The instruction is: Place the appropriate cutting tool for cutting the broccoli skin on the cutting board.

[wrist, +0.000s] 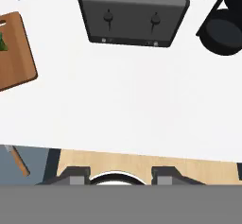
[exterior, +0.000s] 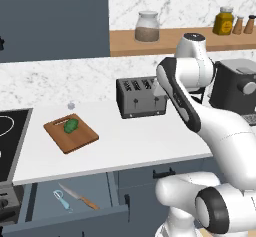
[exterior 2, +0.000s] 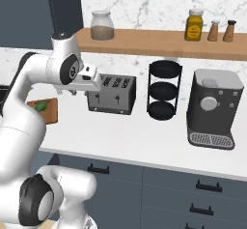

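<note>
The white arm [exterior: 200, 111] rises from its base, bends at a dark-jointed elbow and folds back toward the hand; the wrist [exterior 2: 67, 68] sits high, turned downward; the gripper [wrist: 119, 175] points down, its two dark fingertips [wrist: 75, 175] set apart with nothing between them.

Bare worktop [exterior: 145, 141] stretches between the cutting board [exterior: 71, 134] and the toaster [exterior: 141, 97], open to a pass. The toaster, a black tiered rack [exterior 2: 164, 90] and the coffee machine [exterior 2: 213, 108] block the back. The open drawer [exterior: 75, 201] below is unobstructed from above.
</note>
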Controlling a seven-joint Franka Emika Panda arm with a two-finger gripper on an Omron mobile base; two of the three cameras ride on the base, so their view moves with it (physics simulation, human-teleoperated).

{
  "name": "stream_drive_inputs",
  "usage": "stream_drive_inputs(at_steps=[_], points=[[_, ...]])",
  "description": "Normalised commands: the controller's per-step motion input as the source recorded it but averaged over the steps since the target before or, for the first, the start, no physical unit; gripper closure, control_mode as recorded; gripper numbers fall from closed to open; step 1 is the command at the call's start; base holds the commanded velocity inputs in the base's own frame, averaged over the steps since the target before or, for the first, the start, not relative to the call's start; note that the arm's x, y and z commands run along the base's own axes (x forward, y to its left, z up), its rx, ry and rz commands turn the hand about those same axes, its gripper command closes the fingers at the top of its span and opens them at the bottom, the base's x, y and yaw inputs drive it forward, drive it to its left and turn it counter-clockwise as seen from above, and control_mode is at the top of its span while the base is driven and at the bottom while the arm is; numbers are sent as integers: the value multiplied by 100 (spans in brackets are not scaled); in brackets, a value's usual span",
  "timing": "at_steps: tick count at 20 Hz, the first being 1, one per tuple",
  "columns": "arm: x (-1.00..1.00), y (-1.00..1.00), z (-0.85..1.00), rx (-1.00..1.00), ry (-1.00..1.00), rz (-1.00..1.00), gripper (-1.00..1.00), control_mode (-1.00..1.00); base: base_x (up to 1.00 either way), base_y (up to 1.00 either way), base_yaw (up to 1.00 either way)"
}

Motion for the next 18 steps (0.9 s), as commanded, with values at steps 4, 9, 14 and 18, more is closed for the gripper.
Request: stream_drive_inputs(at_steps=[4,9,14,18], points=[[-27,4,0,0,-3,0,-100,-100,0,0,0],[-49,60,-25,3,4,2,-100,-100,0,0,0],[-27,100,-84,0,16,0,-100,-100,0,0,0],[-26,100,-100,0,18,0,-100,-100,0,0,0]])
